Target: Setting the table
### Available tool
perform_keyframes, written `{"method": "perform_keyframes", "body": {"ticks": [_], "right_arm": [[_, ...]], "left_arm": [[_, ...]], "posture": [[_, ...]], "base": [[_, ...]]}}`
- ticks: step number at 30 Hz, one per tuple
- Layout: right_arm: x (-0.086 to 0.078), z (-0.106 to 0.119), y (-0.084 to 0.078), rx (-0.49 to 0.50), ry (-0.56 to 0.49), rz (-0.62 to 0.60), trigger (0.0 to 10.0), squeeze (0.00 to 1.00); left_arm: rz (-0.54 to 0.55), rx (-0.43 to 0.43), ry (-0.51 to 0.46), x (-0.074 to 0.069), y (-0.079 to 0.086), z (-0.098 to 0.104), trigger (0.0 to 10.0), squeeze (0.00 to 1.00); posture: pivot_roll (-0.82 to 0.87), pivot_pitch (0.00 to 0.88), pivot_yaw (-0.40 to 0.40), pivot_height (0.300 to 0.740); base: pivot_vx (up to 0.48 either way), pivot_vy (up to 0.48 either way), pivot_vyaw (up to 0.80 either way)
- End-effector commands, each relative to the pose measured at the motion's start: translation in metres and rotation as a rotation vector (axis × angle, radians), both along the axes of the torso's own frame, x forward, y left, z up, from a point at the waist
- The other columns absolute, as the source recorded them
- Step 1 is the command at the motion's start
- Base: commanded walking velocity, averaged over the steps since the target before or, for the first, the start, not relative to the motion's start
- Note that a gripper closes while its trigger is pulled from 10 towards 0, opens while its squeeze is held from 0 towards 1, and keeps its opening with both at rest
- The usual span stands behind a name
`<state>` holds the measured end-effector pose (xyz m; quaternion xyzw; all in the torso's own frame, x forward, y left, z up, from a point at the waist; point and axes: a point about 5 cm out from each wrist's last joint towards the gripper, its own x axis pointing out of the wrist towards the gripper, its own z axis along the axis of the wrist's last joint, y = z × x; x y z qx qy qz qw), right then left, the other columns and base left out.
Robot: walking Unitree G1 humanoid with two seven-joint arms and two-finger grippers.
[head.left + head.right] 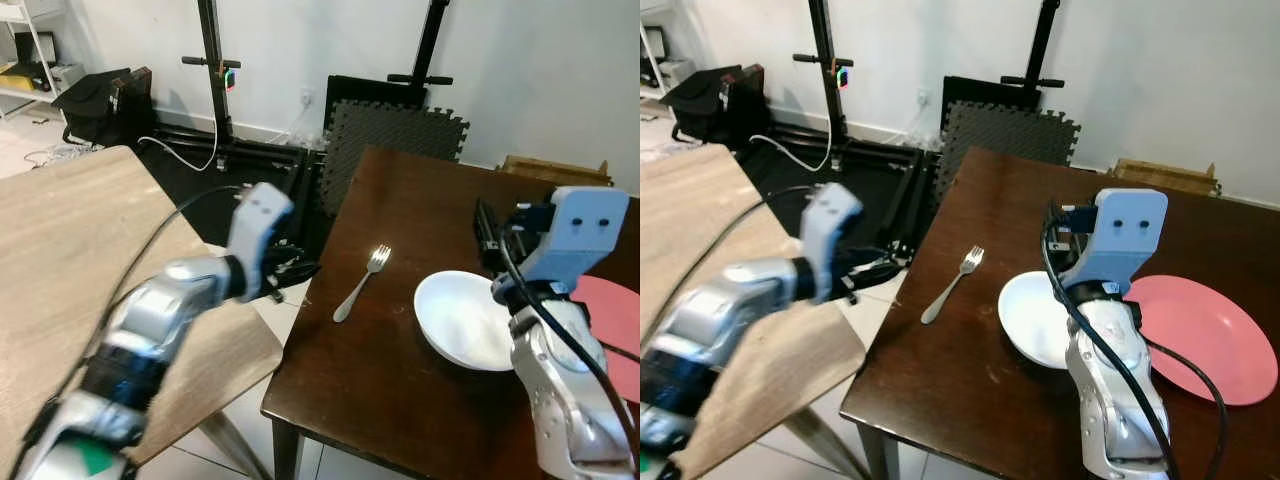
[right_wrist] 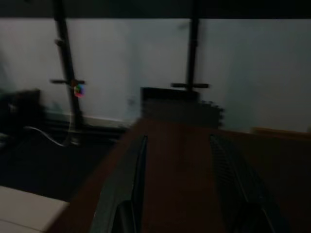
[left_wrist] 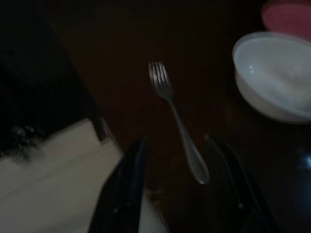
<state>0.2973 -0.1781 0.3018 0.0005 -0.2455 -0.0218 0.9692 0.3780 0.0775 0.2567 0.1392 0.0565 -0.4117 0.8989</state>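
A dark wooden desk carries a fork, white bowl and pink plate; both end effectors, left and right, are released.

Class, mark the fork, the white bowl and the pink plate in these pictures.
fork (image 1: 361, 284), left eye view, middle of its handle.
white bowl (image 1: 455, 318), left eye view, inside of the bowl.
pink plate (image 1: 1210, 335), right eye view, its flat centre.

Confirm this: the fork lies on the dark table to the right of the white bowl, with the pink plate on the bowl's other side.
Wrong side. The fork lies left of the bowl on the dark table, as the left eye view shows. The pink plate is on the bowl's other side.
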Motion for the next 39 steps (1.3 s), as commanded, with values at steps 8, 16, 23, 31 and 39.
{"method": "perform_keyframes", "body": {"ticks": [8,16,23,31,39], "right_arm": [[0.014,0.012,0.021,0.027,0.008,0.122,10.0,0.0],[0.012,0.013,0.031,0.035,0.011,0.144,10.0,0.0],[0.007,0.015,0.047,-0.034,0.004,0.191,10.0,0.0],[0.001,-0.007,0.047,-0.135,0.105,0.197,10.0,0.0],[-0.008,-0.042,0.023,-0.317,0.383,0.226,10.0,0.0]], "left_arm": [[-0.022,0.135,0.013,0.012,-0.035,-0.012,10.0,0.0],[0.06,0.14,-0.004,0.023,-0.052,-0.012,10.0,0.0],[0.068,0.111,-0.006,0.023,-0.065,-0.008,10.0,0.0],[0.073,0.082,0.007,0.022,-0.071,-0.013,10.0,0.0],[0.08,0.093,-0.004,0.021,-0.075,-0.02,10.0,0.0]], "posture": [[0.01,0.181,0.158,0.74],[0.0,0.222,0.185,0.74],[-0.02,0.266,0.19,0.74],[-0.06,0.296,0.192,0.74],[-0.11,0.318,0.193,0.74]], "base": [[0.0,0.0,0.0],[0.0,0.0,0.0],[0.0,0.0,0.0],[0.0,0.0,0.0],[0.0,0.0,0.0]]}}
